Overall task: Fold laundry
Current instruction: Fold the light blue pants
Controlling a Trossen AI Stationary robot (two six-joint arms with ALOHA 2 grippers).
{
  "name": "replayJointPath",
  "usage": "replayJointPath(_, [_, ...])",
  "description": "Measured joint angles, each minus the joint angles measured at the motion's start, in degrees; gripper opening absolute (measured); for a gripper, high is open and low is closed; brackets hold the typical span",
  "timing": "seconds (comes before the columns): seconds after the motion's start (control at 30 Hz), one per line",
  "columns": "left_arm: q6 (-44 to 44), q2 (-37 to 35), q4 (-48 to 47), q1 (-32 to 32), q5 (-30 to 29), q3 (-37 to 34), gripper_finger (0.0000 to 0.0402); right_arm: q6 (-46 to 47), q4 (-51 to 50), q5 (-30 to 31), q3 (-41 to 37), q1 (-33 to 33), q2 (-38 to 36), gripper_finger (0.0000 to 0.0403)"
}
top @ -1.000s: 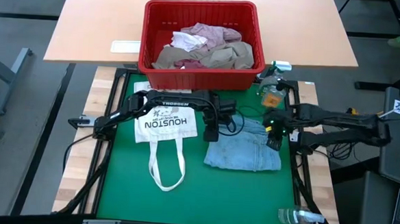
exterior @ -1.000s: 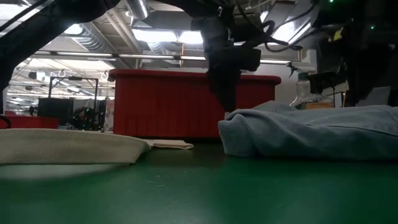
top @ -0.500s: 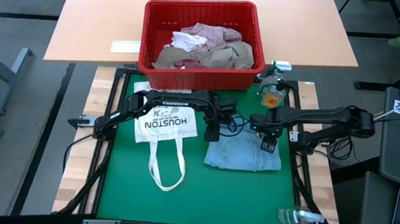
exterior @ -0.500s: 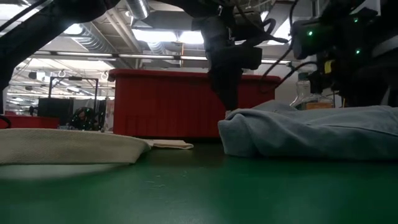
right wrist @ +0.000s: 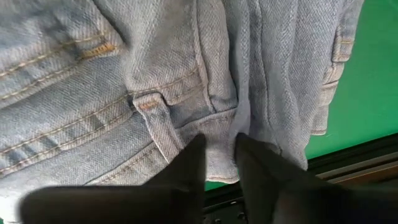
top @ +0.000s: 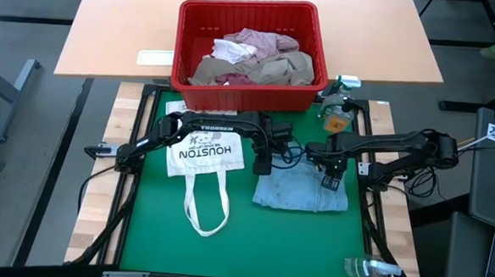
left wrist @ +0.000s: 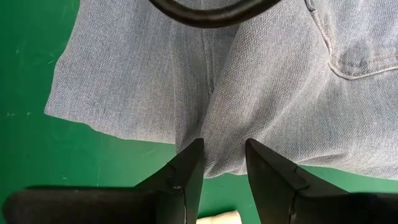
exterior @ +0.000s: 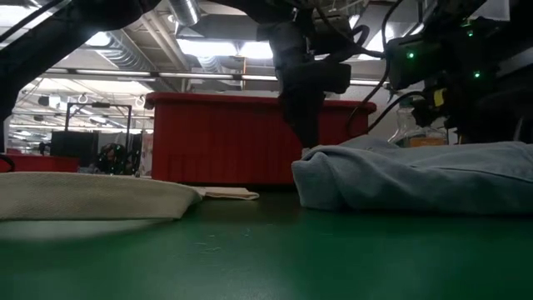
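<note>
Two words, "HOUSTON" in large letters with smaller unreadable print below, are printed on a white tote bag (top: 202, 162) laid flat at about 9 o'clock on the green mat (top: 158, 227); "TROSSEN" is lettered on the left arm above it. Folded light blue denim jeans (top: 302, 188) are spread at about 3 o'clock on the mat, their twill weave, orange stitching, belt loop and back pocket seam plainly seen. The left gripper (left wrist: 222, 163) is held at the jeans' 9 o'clock edge, fingers a narrow gap apart above the denim. The right gripper (right wrist: 217, 163) is lowered onto the waistband at the 1 o'clock corner, fingers drawn close with denim between them. Bare mat is left open toward 6 o'clock. More laundry (top: 251, 61), pink, white and tan cloth, is heaped in a red plastic basket (top: 246, 92) at 12 o'clock.
</note>
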Motion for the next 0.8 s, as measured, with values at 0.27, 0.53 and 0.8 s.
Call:
replayJointPath(0.27, [0.05,0.0,0.52,0.0,-0.35,0.02,0.0113,-0.02,-1.25,-0.04,0.0,0.0,-0.02,0.0018])
replayJointPath(0.53, [-0.01,0.0,1.64,0.0,-0.38,0.02,0.0113,0.13,-1.55,-0.05,0.0,0.0,-0.02,0.0068])
replayJointPath(0.8, [-0.31,0.0,1.64,0.0,-0.38,0.02,0.0113,0.18,-2.27,0.0,0.0,0.0,-0.04,0.01])
